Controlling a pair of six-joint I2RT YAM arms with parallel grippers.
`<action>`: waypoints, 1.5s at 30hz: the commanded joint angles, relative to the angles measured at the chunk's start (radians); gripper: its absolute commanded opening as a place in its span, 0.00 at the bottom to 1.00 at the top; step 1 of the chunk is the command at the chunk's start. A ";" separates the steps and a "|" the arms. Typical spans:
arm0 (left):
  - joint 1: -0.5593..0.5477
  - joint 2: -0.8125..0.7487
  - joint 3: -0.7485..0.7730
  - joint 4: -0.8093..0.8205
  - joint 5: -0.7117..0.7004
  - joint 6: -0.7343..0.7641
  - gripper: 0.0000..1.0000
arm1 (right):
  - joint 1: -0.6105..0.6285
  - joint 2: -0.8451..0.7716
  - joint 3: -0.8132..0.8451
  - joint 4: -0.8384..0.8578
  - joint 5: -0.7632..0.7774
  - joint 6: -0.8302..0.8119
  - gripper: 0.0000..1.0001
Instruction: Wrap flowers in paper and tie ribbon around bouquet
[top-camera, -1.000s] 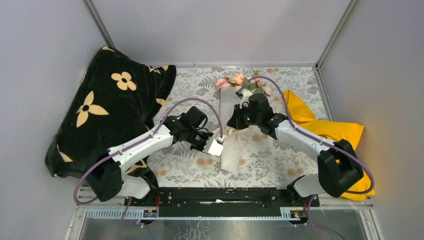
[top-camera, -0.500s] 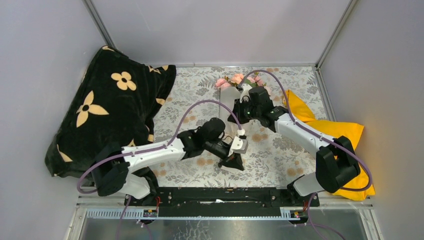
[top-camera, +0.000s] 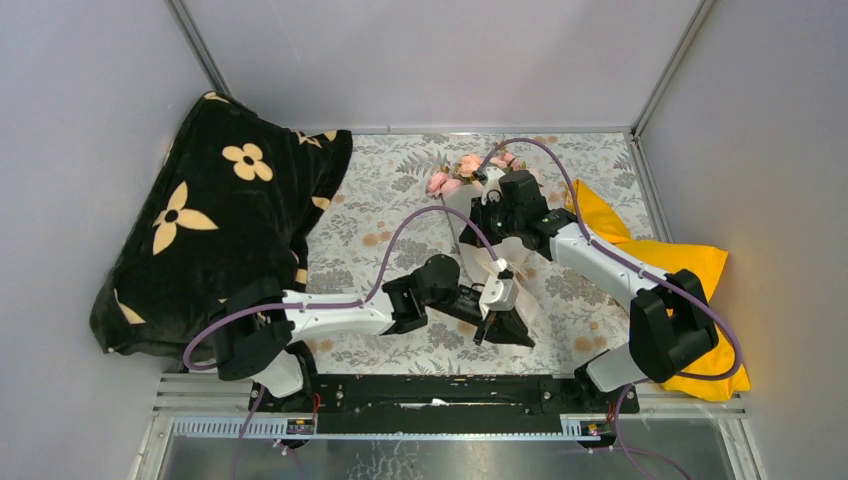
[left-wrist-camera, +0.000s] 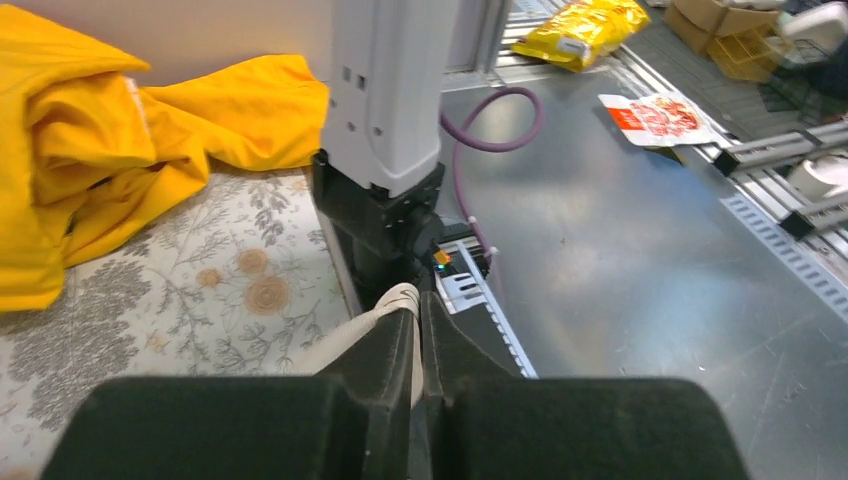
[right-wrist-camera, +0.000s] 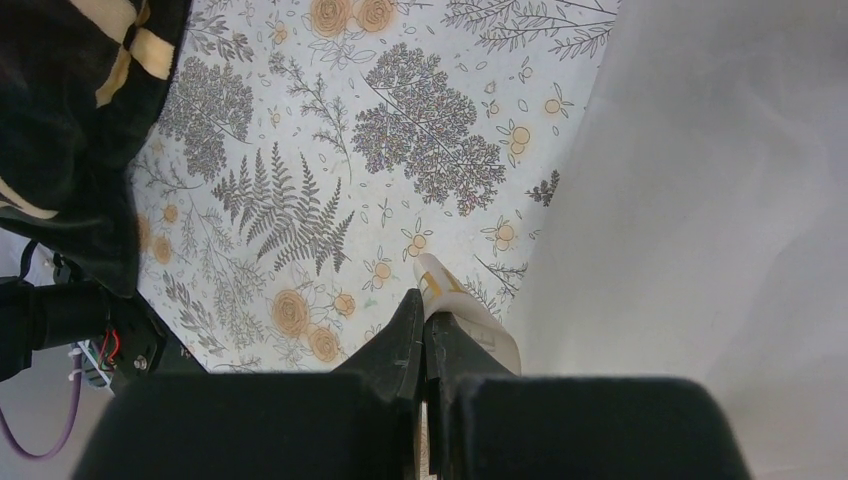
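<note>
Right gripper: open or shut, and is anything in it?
Shut on the ribbon. The right wrist view shows the right gripper with its jaws pressed together around that cream strip, and the paper just beside it.

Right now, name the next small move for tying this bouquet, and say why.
Probably ease the left gripper away from the right gripper to draw the ribbon taut: each is shut on cream ribbon, and no knot shows around the paper.

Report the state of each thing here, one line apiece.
left gripper, fingers shut on the ribbon
right gripper, fingers shut on the ribbon
ribbon, pinched by both grippers, no knot visible
flowers, heads poking out of the paper
paper, wrapped around the flowers
yellow cloth, crumpled
</note>
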 joint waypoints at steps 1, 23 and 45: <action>-0.004 0.008 0.016 0.011 -0.135 0.045 0.12 | -0.005 0.008 0.043 -0.006 -0.035 -0.028 0.00; 0.014 0.040 0.025 -0.411 -0.180 0.775 0.85 | -0.005 -0.055 0.043 -0.106 0.040 -0.085 0.00; 0.365 -0.112 -0.194 -0.039 -0.411 -0.171 0.87 | -0.005 -0.139 -0.004 -0.068 -0.006 0.036 0.00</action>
